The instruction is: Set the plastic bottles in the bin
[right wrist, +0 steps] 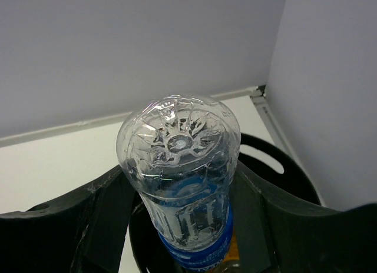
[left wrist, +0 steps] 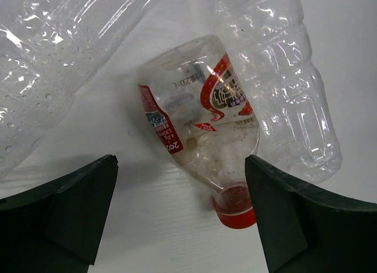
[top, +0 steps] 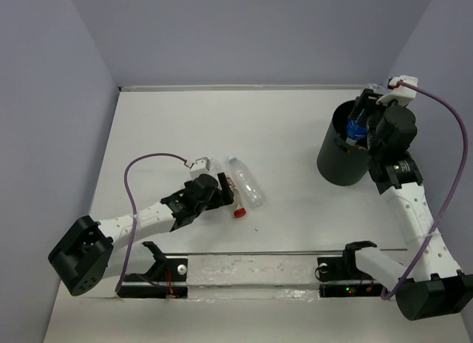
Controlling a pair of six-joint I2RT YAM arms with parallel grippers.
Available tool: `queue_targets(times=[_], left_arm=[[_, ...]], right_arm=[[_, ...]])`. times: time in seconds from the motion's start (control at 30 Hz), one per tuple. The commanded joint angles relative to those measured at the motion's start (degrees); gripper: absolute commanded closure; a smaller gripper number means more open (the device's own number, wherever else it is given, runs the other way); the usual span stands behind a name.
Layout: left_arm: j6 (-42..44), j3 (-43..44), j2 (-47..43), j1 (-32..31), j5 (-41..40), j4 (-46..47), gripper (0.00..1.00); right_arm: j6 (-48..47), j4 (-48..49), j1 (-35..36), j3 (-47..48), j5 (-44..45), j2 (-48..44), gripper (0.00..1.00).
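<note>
The right hand (top: 361, 121) is hanging over the mouth of the tall black cylindrical plastic bin (top: 336, 164), which is standing at the far right of the white worktop (top: 295, 232). It is holding a clear plastic bottle with a blue label (top: 355, 130). The left hand (top: 224, 189) is lying low near the middle, just beside a large clear ribbed plastic bottle (top: 247, 184) and a small red-capped clear bottle (top: 239, 208).

Far right, a blue-labelled clear plastic bottle (right wrist: 182, 185) pokes from the tall black cylindrical bin (top: 336, 165). Mid-left, a red-capped clear bottle (left wrist: 200, 126) lies between two larger clear bottles (left wrist: 288, 90).
</note>
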Motion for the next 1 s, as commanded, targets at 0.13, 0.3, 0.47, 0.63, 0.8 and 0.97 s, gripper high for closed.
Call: queue_targets(times=[0.13,0.3,0.47,0.63,0.8,0.97], left_arm=[[-1.06,5.88,8.58,-0.23,-5.4,4.73,0.01],[-1.5,6.06,11.84,-0.23,-6.37,5.88,0.05],[-1.86,5.71,13.34,-0.23,-6.2,7.28,0.08],[-1.94,5.97,14.48,-0.23,-6.2,8.51,0.21],[-2.29,5.09,13.61,-0.32,-7.42,8.96,0.44],[-1.86,4.21,11.5,-0.85,-7.08,8.26,0.79]], right_arm=[[10.69,0.5,-1.79,-4.18,-3.5,-0.19,0.57],[12.72,-2.14,-1.79,-5.41,-2.27,0.07,0.2],[12.11,-6.71,-1.79,-3.13,-6.83,-2.3,0.05],[13.5,-10.22,-1.79,-3.21,-20.25,-6.78,0.05],[15.89,-11.28,-1.18,-7.6,-32.59,-11.7,0.11],[14.31,-14.18,3.2,-9.89,-38.83,-13.03,0.19]])
